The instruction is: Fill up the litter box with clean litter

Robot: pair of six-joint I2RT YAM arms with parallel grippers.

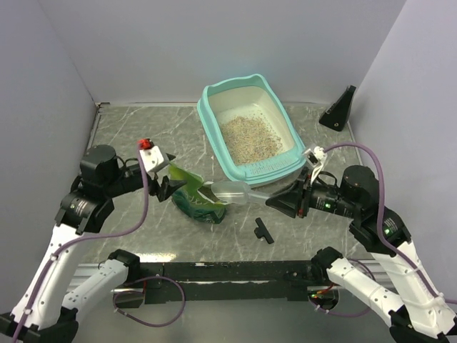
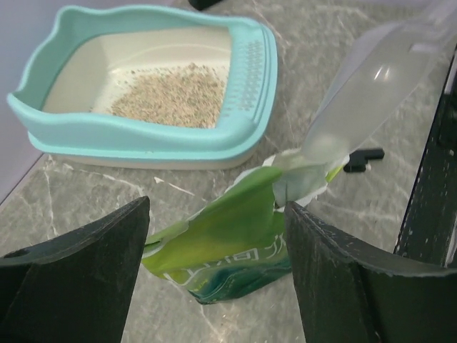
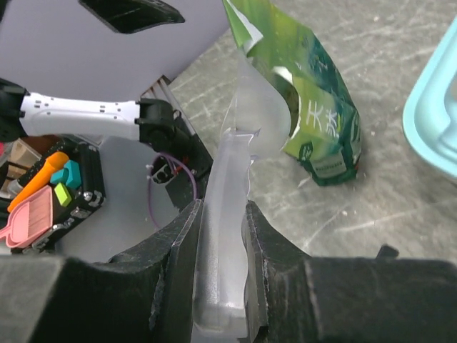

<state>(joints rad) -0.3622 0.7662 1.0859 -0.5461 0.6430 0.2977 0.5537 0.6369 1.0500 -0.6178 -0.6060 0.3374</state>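
Litter box (image 1: 214, 136) sits on the worktop (image 1: 128, 143) at 1 o'clock, with clean litter (image 1: 250, 137) piled in its pan. The green bag (image 1: 200, 204) lies at 7 o'clock of the box. Right gripper (image 3: 223, 214) is clenched on the handle of the clear scoop (image 1: 232, 191), whose bowl is in the bag mouth. Left gripper (image 1: 170, 180) is released, jaws wide around the bag's top flap. A small black part (image 1: 262, 230) lies at 5 o'clock of the bag.

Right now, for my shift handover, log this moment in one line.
left pincer open by bag | right pincer shut on scoop | scoop tip in bag mouth | tray holds some litter
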